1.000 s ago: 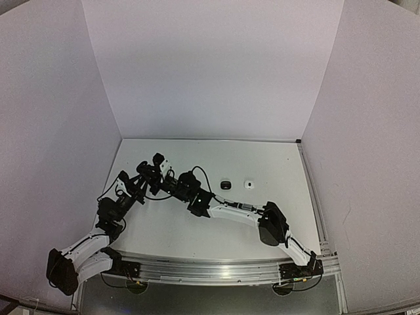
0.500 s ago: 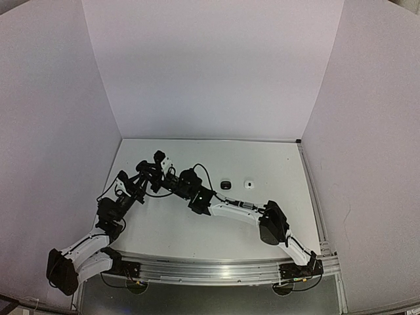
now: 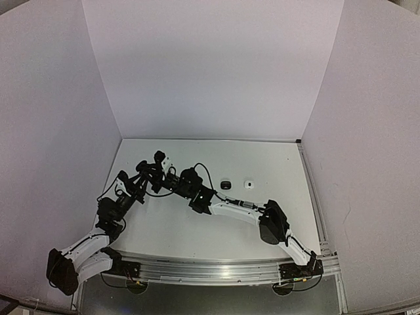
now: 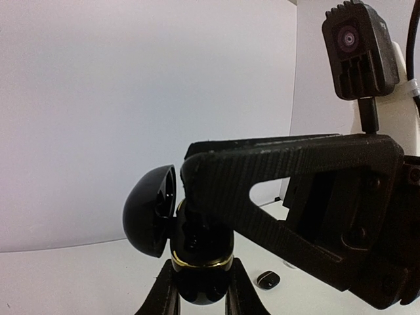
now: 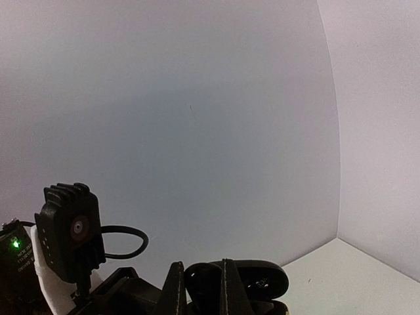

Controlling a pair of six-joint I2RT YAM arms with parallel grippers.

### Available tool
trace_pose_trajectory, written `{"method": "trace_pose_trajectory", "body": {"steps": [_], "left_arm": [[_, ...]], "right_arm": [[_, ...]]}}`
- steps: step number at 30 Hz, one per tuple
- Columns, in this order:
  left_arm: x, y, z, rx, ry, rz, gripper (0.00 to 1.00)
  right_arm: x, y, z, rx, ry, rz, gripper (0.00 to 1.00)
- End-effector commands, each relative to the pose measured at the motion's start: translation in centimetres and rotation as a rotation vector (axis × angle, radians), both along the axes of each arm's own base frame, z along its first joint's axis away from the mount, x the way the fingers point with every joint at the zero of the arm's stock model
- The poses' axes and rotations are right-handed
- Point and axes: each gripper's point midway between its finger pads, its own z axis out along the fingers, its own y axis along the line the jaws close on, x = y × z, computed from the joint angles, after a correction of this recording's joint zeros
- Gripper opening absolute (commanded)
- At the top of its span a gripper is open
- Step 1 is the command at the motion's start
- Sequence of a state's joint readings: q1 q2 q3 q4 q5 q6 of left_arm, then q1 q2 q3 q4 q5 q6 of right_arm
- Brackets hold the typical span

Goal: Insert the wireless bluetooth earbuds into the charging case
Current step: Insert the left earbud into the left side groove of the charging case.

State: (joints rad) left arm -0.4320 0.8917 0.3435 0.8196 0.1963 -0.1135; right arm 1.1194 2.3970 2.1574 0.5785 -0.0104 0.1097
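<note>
A black charging case [image 4: 197, 252] with a gold rim is held upright with its lid [image 4: 149, 210] swung open to the left, and my left gripper [image 4: 200, 292] is shut on its lower half. My right gripper [image 5: 200, 289] reaches over the case from the right. It is shut on a small black rounded piece [image 5: 205, 283], seemingly a black earbud, right at the case's open top. In the top view the two grippers, left [image 3: 156, 172] and right [image 3: 172, 178], meet at the table's left middle and hide the case.
Two small rounded pieces lie on the white table [image 3: 262, 157] to the right of the grippers, one black [image 3: 226, 184] and one white [image 3: 249, 184]. The black one also shows in the left wrist view [image 4: 267, 279]. White walls enclose the table on three sides.
</note>
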Motion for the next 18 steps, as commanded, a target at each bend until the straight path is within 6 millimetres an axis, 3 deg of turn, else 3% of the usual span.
{"method": "trace_pose_trajectory", "body": {"steps": [1,14,18], "left_arm": [[-1.5,0.0,5.7,-0.07,-0.169,-0.034,0.0],[-1.5,-0.3,5.3,-0.02,-0.187,-0.031,0.0],[-1.3,-0.4,4.9,0.046,-0.215,-0.007,0.0]], "right_arm": [[0.2,0.8,-4.0,-0.094,0.049,0.016,0.0],[0.6,0.2,-4.6,-0.111,0.073,-0.02,0.09],[1.0,-0.3,-4.6,-0.113,0.084,-0.048,0.06]]}}
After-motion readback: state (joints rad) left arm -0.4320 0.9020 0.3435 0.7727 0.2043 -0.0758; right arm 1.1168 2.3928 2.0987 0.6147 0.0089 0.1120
